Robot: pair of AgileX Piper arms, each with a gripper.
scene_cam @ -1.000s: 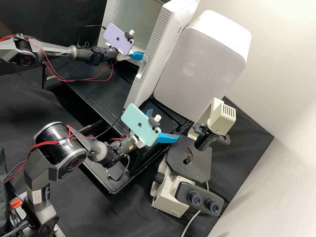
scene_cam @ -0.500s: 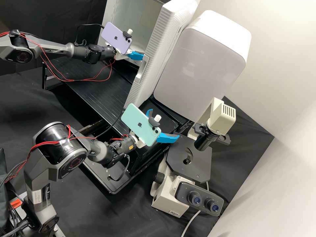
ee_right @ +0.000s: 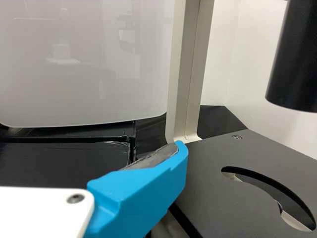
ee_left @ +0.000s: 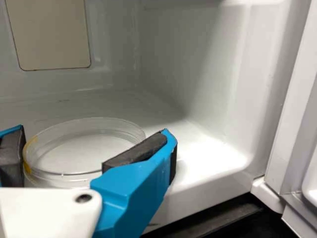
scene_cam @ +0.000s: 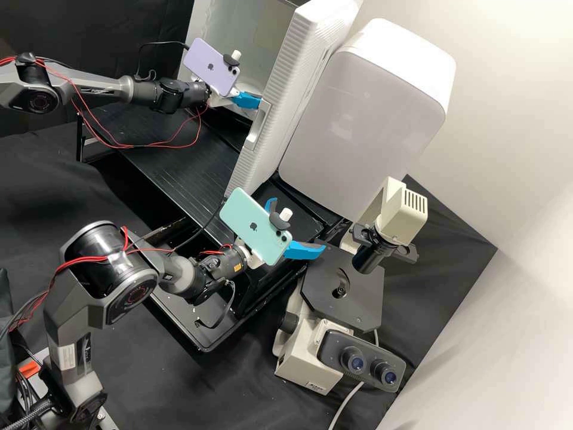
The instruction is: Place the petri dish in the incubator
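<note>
The desk (scene_cam: 54, 179), draped in black cloth, carries a black ribbed platform (scene_cam: 179, 167) from 10 o'clock to centre, a microscope (scene_cam: 310, 352) at 5 o'clock and an arm's base (scene_cam: 71, 370) at 8 o'clock. A white incubator (scene_cam: 370, 101) stands on the platform at 12 o'clock.

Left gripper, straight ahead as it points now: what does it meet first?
Probably the incubator's back wall; the left gripper, holding the petri dish, points into the chamber and nothing else shows ahead, though depth is unclear.
</note>
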